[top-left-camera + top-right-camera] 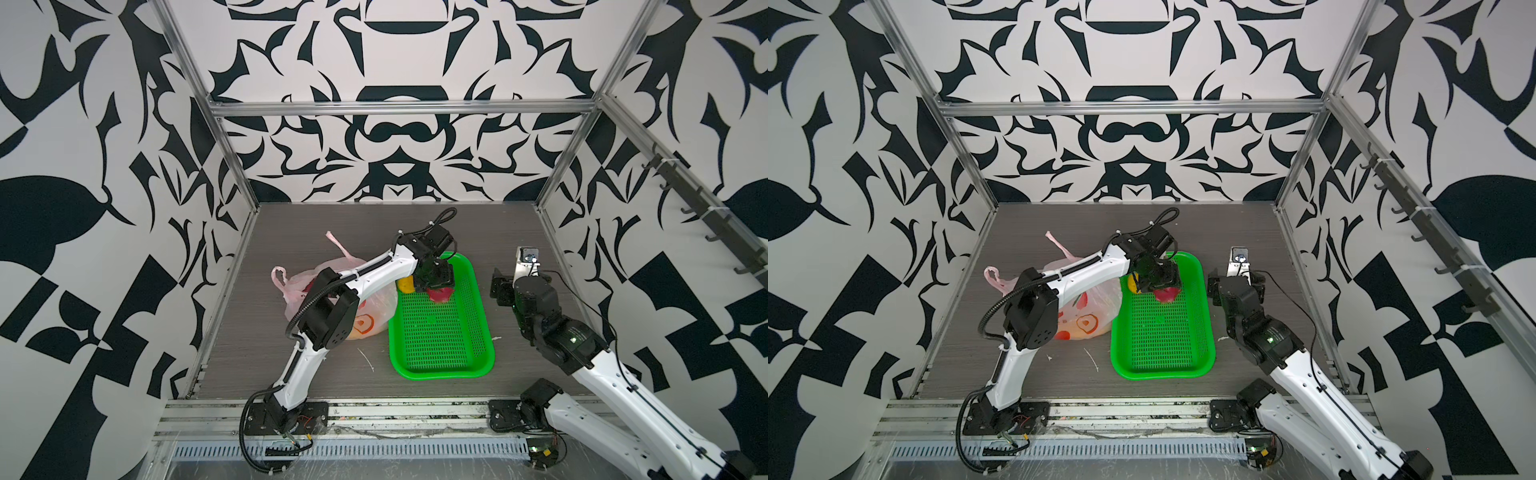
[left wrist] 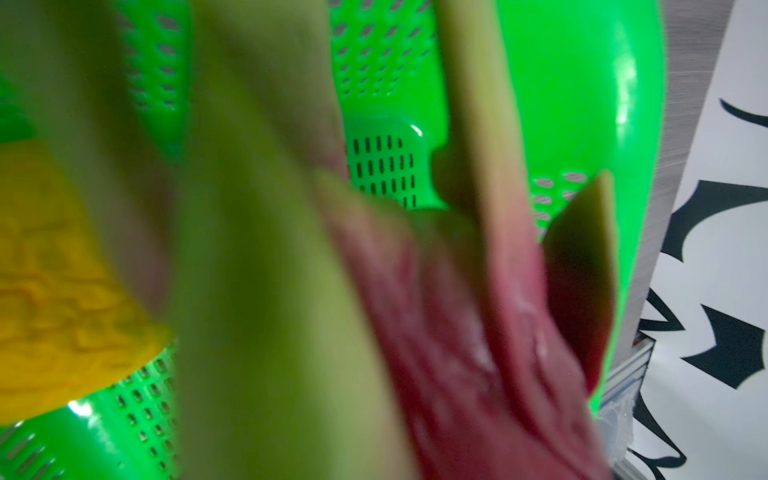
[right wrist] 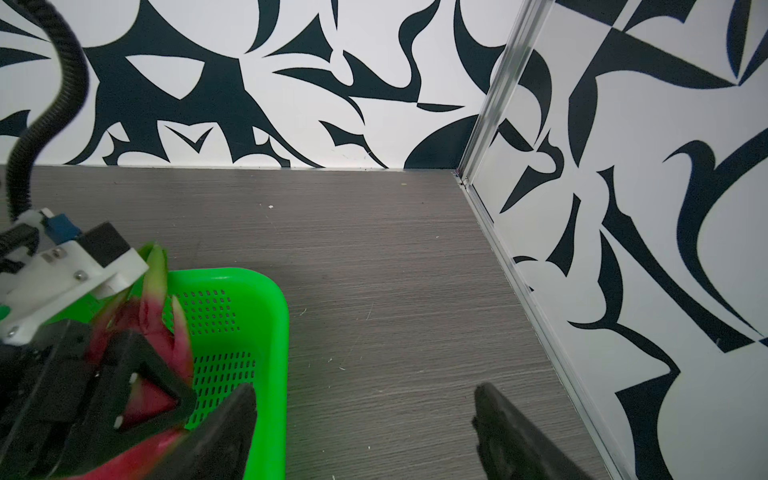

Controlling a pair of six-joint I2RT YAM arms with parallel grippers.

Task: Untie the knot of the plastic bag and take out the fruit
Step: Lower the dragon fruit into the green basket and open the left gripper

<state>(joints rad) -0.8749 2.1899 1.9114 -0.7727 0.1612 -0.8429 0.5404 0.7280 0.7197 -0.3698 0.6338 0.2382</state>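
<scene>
Dragon fruit [image 1: 441, 296]: located at the far end of the green basket [image 1: 440, 332], inside its walls. The left fingers [image 3: 137, 374] straddle it and grasp its body, one on each side. Its long axis appears to run near to far, with the green-tipped scales toward the far rim and the red body protruding on the near side of the fingers. Contact with the basket floor cannot be confirmed.

A round yellow fruit [image 1: 406, 285] lies just left of it, in the far left corner of the basket.

The coming move is judged to be a release. The fruit is held between the fingers, so the path is straight down, and the yellow fruit is the only obstruction close by.

Plastic bag [image 1: 380, 305]: on the surface against the left rim of the basket, under the left arm, bulging with contents, its handle loops [image 1: 279, 276] lying apart.

Right fingers [image 3: 232, 419]: spread wide and empty, right of the basket. The left arm is the nearer to the bag
</scene>
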